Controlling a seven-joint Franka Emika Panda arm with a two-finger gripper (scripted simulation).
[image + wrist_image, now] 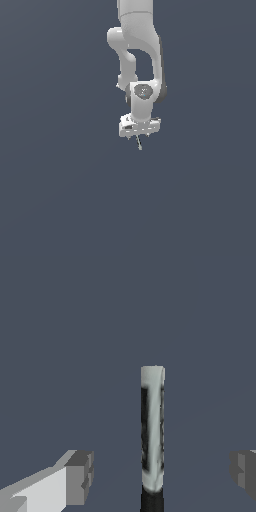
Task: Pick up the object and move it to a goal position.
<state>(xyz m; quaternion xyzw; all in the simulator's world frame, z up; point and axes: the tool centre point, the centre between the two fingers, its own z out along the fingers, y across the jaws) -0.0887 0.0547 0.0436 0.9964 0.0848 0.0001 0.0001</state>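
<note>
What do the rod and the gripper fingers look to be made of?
Rod: pale grey-green with a dark streak and dark end, faint sheen; perhaps plastic or painted metal, render leaves it open. Gripper fingers: matte grey blocky pads on white bodies, likely rubber over plastic.

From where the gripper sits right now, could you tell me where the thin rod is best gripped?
Grip the rod across its narrow pale shaft, near mid-length, not the dark end. It lies between the wide-open fingers, so the gripper can probably come straight on and close from both sides; being so slender, it needs centring first.
</note>
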